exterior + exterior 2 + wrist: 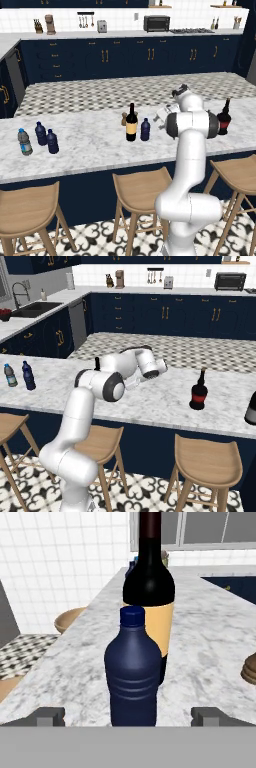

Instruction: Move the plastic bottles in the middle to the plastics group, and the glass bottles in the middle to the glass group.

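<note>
Marble island counter [95, 145], navy kitchen cabinets behind, wooden stools in front.
Gripper [128, 714] wide open, empty, level w/ navy bottle [133, 669] mid-counter; wine bottle [149, 592] just behind it, brown shakers [123, 119] beside that. Plastics group [37, 139] far left of wine bottle; red-label bottle [224, 119] well right.

White marble counter [95, 145], bearing everything. Just ahead of the gripper [128, 714], upright: navy bottle [145, 129], then wine bottle [131, 123] with brown shakers [123, 119] just behind it. Far beyond those from the gripper, at the counter's end: clear water bottle [24, 142] and two more navy bottles [40, 133] [52, 141] close together; back behind the gripper, on the arm's other side: red-labelled bottle [224, 118].
</note>
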Robot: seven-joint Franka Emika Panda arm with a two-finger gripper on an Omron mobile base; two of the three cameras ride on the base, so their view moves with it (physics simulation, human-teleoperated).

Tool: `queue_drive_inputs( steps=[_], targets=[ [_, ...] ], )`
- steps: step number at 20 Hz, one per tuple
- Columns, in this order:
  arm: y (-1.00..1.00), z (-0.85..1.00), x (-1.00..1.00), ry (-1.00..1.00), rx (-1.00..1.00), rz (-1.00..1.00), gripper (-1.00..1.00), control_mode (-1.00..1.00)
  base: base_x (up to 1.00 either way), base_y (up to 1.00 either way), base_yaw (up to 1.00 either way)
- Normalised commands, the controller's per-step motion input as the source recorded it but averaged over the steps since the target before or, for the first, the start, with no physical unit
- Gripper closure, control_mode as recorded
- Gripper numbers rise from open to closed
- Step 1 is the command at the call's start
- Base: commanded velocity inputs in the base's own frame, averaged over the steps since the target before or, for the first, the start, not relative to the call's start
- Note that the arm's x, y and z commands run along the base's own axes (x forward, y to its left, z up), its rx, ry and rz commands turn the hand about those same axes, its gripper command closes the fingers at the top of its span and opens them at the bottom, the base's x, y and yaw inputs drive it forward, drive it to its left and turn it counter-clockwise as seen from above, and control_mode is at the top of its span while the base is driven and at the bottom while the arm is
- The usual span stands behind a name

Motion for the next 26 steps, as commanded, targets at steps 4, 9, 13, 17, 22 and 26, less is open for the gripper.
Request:
queue_drive_inputs(
  steps=[4,9,13,17,22,26],
  targets=[
    [0.25,0.00,-0.08,-0.07,0.00,-0.02,-1.00,-1.00,0.00,0.00,0.00],
    [0.10,0.00,0.00,-0.02,0.01,-0.11,-1.00,-1.00,0.00,0.00,0.00],
    [0.00,0.00,-0.02,0.00,0.01,-0.14,-1.00,-1.00,0.00,0.00,0.00],
    [0.04,0.00,-0.06,0.00,0.01,-0.02,-1.00,-1.00,0.00,0.00,0.00],
    [0.10,-0.07,0.00,-0.01,0.00,0.00,-1.00,-1.00,0.00,0.00,0.00],
    [0.08,-0.04,0.00,0.00,0.00,0.00,-1.00,-1.00,0.00,0.00,0.00]
  ],
)
